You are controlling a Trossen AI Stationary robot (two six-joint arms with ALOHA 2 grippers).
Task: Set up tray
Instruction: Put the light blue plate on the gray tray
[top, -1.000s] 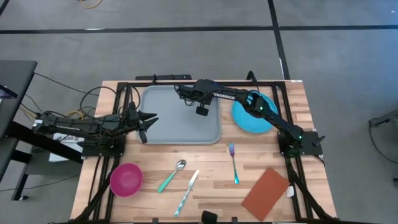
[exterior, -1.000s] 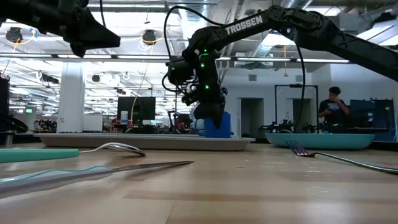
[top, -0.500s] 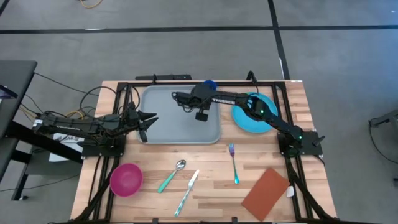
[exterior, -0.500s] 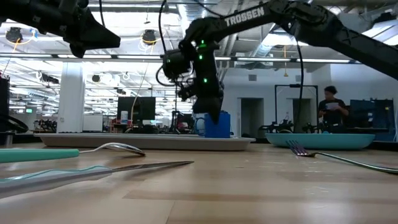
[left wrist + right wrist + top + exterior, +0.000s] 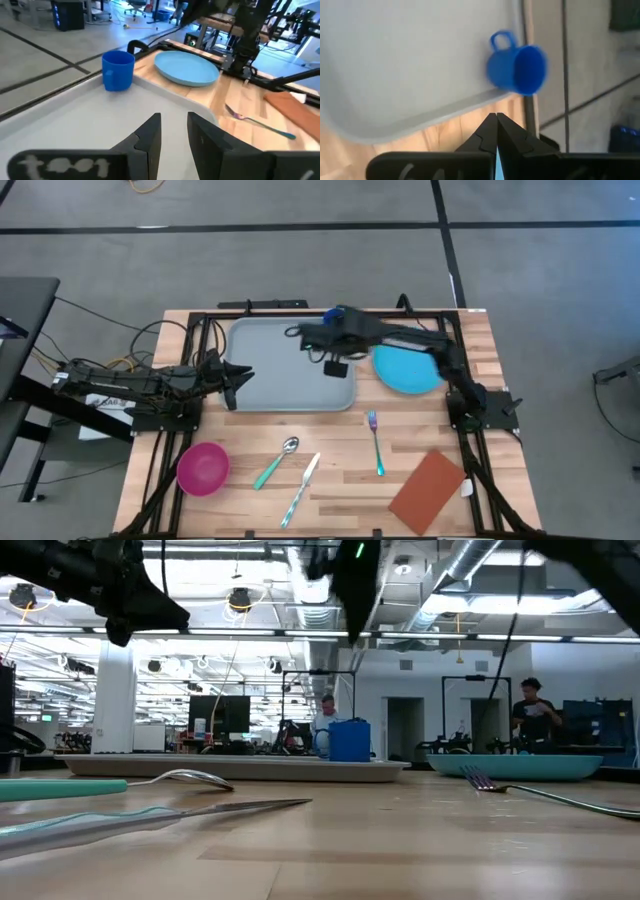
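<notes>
The light grey-blue tray (image 5: 285, 375) lies on the far half of the table. A blue cup (image 5: 338, 313) stands upright on the tray's far right corner, also clear in the low view (image 5: 349, 740) and the left wrist view (image 5: 118, 71). My right gripper (image 5: 333, 345) hangs shut high above that corner, well clear of the cup (image 5: 517, 62); its fingers (image 5: 357, 620) point down. My left gripper (image 5: 245, 372) hovers open over the tray's left edge (image 5: 100, 130), pointing toward the table's right.
A bright blue plate (image 5: 407, 368) sits right of the tray. On the near half lie a fork (image 5: 375, 442), a spoon (image 5: 277, 460), a knife (image 5: 300, 488), a pink bowl (image 5: 203, 467) and a rust-brown napkin (image 5: 428, 490). People stand in the room behind (image 5: 530, 710).
My right gripper was down at the blue cup on the tray's far right corner. It has since risen up and to the side and now hangs well above it. The cup has stayed upright in its place on the tray.
</notes>
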